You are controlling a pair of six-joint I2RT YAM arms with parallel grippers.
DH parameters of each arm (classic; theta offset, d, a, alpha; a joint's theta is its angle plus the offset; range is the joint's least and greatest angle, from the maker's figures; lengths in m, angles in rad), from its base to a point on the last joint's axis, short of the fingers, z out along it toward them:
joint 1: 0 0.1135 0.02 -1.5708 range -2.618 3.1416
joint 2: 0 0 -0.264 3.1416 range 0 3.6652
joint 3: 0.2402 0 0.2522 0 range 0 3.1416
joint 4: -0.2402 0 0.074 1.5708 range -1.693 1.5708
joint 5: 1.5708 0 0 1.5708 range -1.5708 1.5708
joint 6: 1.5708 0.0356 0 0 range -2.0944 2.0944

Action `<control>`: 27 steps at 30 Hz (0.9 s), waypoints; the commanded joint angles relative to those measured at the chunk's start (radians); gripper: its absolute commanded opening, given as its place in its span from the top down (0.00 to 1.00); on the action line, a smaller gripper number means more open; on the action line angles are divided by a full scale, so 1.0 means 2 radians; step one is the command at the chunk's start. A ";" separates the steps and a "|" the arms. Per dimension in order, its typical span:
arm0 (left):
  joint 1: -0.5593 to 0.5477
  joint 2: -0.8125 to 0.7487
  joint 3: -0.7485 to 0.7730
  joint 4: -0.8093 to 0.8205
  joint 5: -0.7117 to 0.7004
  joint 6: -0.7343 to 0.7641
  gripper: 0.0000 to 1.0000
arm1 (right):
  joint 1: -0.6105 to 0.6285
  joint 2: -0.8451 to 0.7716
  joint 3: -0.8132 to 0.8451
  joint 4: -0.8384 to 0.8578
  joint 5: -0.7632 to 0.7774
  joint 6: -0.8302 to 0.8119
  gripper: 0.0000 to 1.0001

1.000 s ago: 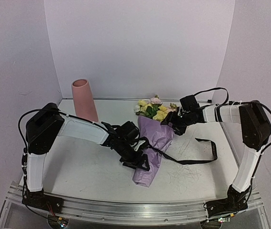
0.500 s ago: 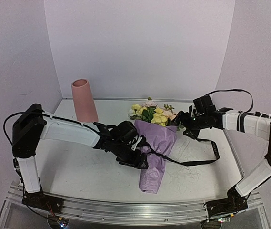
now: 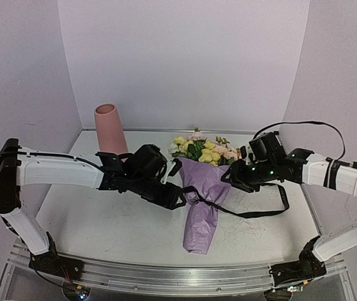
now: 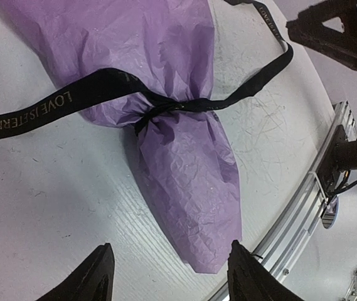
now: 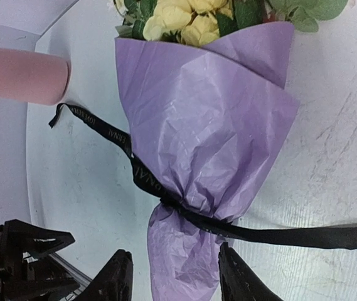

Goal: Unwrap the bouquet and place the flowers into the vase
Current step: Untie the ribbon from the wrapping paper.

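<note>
The bouquet (image 3: 202,188) lies on the counter (image 3: 103,219) between the arms, blooms toward the back wall, black ribbon (image 4: 165,106) knotted round its waist. Its stems are hidden inside the paper. The left arm covers the foot of the vase (image 3: 110,128), and each wrist view shows the bouquet beyond the fingertips. The left gripper (image 4: 172,276) and right gripper (image 5: 175,276) have fingers spread, holding nothing. A second ago they sat at the knot and the flowers (image 3: 203,150); both have drawn back.

A white bench (image 3: 103,219), marked with fine dark scratches (image 3: 247,233) toward its right front, is seen edged by a ribbed aluminium rail (image 3: 165,274) at the near side and enclosed by plain pale walls (image 3: 184,63).
</note>
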 commanded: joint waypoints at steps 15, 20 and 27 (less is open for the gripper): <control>0.035 0.103 0.108 -0.016 0.006 -0.043 0.44 | 0.090 0.140 0.039 0.018 -0.012 0.007 0.69; 0.034 0.123 0.112 -0.015 0.015 -0.077 0.44 | 0.091 0.140 0.002 0.019 -0.036 0.006 0.72; 0.034 0.147 0.132 -0.015 0.012 -0.081 0.52 | 0.091 0.137 -0.021 0.010 -0.046 -0.022 0.81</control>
